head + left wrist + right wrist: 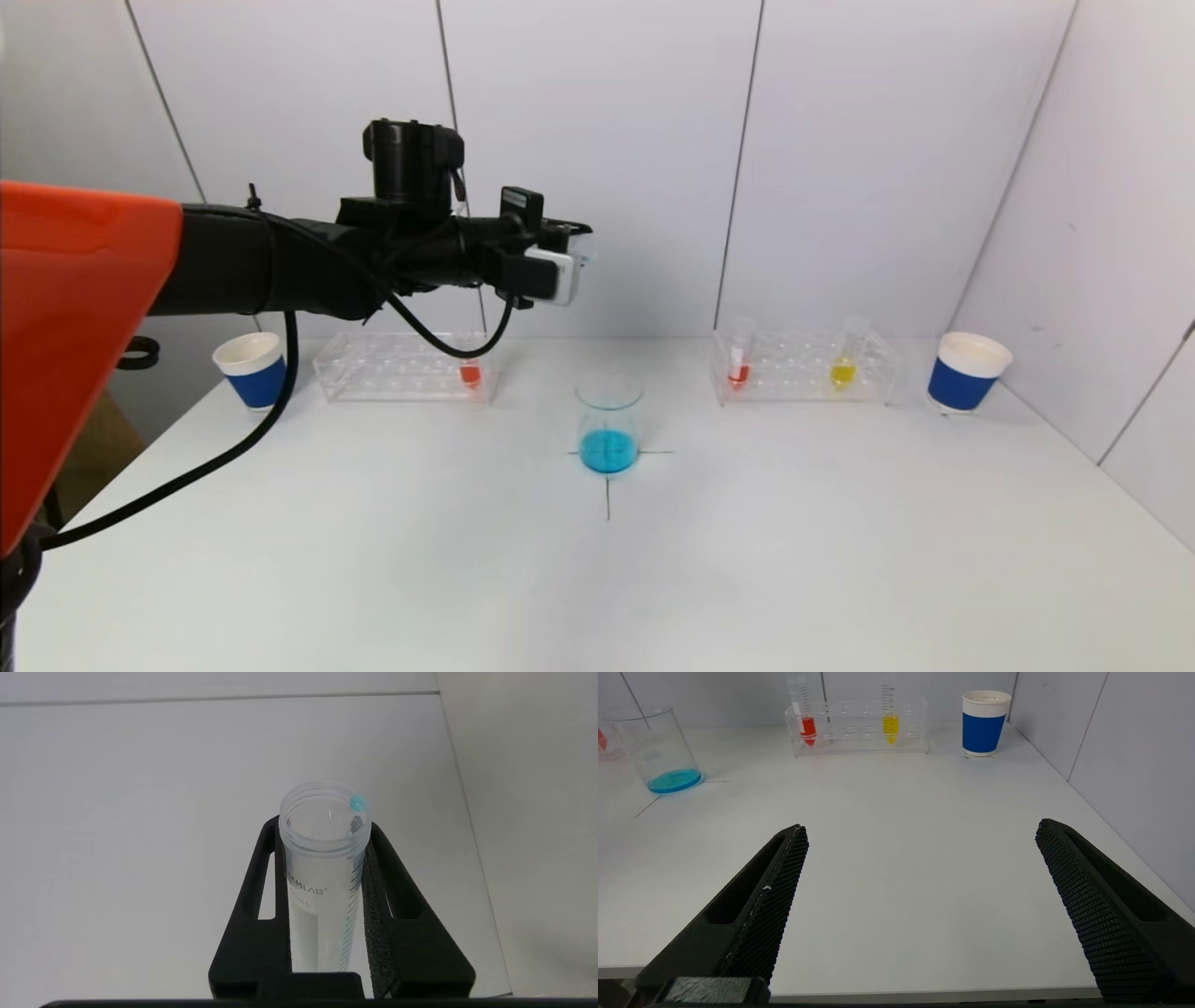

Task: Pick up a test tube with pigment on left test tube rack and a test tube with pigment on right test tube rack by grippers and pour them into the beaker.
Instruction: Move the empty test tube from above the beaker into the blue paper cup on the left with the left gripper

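White wall panels close in a white table (766, 560), and at its middle, on a thin black cross mark, stands a clear glass beaker (609, 426) with a shallow pool of blue liquid. High above and slightly left of the beaker, the left gripper (324, 858) is clamped on a clear plastic test tube (322, 872) that looks drained, a blue droplet clinging to its rim. Behind the beaker to the left sits a clear plastic test tube rack (403, 368) with one red-filled tube (470, 373); beyond that rack is a blue-and-white paper cup (252, 370). Behind the beaker to the right, a second clear rack (805, 367) holds a red tube (739, 359) and a yellow tube (845, 362), with another blue-and-white cup (967, 371) past it. The right gripper (920, 891) hangs low over the table's near edge, right of the beaker, its jaws wide apart.
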### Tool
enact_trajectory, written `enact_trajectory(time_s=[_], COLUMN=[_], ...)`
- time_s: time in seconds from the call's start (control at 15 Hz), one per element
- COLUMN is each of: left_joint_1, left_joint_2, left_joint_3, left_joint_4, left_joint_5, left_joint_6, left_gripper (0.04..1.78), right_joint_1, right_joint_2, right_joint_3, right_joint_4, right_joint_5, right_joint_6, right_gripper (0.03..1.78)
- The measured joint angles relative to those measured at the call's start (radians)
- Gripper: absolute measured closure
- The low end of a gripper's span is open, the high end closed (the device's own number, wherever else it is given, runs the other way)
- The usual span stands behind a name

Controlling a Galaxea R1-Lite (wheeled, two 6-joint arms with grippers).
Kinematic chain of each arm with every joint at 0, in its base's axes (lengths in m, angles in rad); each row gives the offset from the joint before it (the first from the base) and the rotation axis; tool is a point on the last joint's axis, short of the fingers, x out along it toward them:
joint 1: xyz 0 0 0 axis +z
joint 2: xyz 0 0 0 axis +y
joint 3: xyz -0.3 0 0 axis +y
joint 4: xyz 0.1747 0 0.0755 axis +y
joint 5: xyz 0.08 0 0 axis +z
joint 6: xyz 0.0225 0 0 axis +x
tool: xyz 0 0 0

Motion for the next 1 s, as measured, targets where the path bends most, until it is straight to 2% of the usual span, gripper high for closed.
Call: enact_trajectory(time_s=[0.2,0.53,0.8,1.0], left_joint_1=[0.009,0.012,0.022,0.079], left_joint_2=[-0.061,-0.195,-0.297,-0.366], left_joint_3=[0.08,0.261,0.296,0.324], left_joint_4=[-0.093,-0.328,-0.316,-0.275], left_joint_5=[0.091,0.362,0.627,0.737], left_joint_6=[-0.146,-0.475,-0.742,-0.92], left_gripper=[1.37,1.37,1.37,1.37], right_joint_1=[0.0,0.0,0.0,0.0], right_joint_2=[0.0,0.0,0.0,0.0], right_joint_3=[0.0,0.0,0.0,0.0], right_joint_4=[0.0,0.0,0.0,0.0], right_joint_5=[0.0,0.0,0.0,0.0], right_joint_6=[0.0,0.0,0.0,0.0], right_gripper=[0.04,0.04,0.04,0.04])
